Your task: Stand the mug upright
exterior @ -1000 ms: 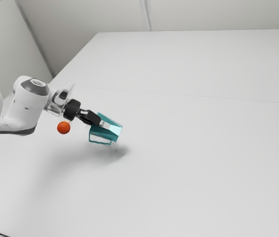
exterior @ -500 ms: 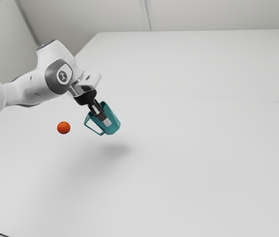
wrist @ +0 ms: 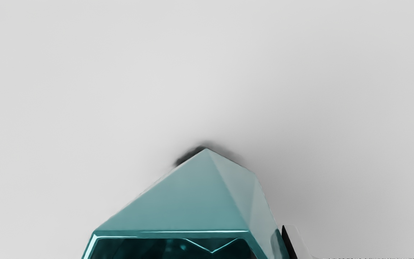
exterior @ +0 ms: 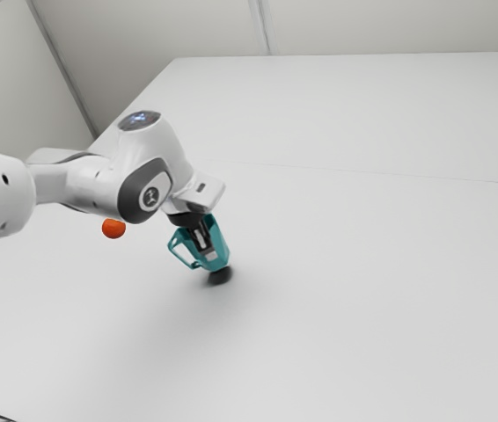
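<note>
Two changes are bringing the mug (exterior: 220,250) nearer to standing: my arm (exterior: 157,151) is turning the fingers (exterior: 201,237) further downward, and the mug is sinking toward the surface (exterior: 346,299). Half a second ago it was hanging higher, with its shadow spreading well below; now a dark, tight shadow (exterior: 220,277) is gathering right under its base. The fingers are holding the mug, one of them showing close against its outer side in the wrist view. Its base is pointing down and toward the exterior view's right, its rim (wrist: 173,234) is facing up toward my hand, and its handle (exterior: 172,244) is sticking out toward the exterior view's left. It is leaning less than before, but it is not standing upright. Whether the base is touching the surface, I cannot tell. The orange ball (exterior: 113,229) is staying where it was, apart from the mug. I am judging the job to be in its late part: the remaining tilt is needing correction before release. Letting go too soon is risking a topple, and pressing down on a lower edge is risking a slip in the grip.
</note>
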`<action>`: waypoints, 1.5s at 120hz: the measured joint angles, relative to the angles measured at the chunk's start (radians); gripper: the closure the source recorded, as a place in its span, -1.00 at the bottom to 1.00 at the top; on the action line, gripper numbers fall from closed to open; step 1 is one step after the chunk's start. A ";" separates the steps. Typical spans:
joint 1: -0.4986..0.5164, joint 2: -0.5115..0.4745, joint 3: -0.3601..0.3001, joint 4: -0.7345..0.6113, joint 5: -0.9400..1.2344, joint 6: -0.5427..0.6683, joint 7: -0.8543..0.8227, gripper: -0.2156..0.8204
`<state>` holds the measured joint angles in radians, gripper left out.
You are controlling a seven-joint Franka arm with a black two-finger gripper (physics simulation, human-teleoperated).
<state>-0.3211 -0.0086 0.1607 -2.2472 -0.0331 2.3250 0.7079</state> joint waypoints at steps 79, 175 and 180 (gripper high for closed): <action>0.147 -0.045 0.020 -0.070 0.116 0.042 -0.168 0.92; 0.107 0.108 0.019 0.019 0.099 0.103 -0.251 0.91; 0.107 0.109 0.019 0.018 0.098 0.106 -0.253 0.91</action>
<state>-0.2141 0.1001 0.1801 -2.2289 0.0646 2.4307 0.4545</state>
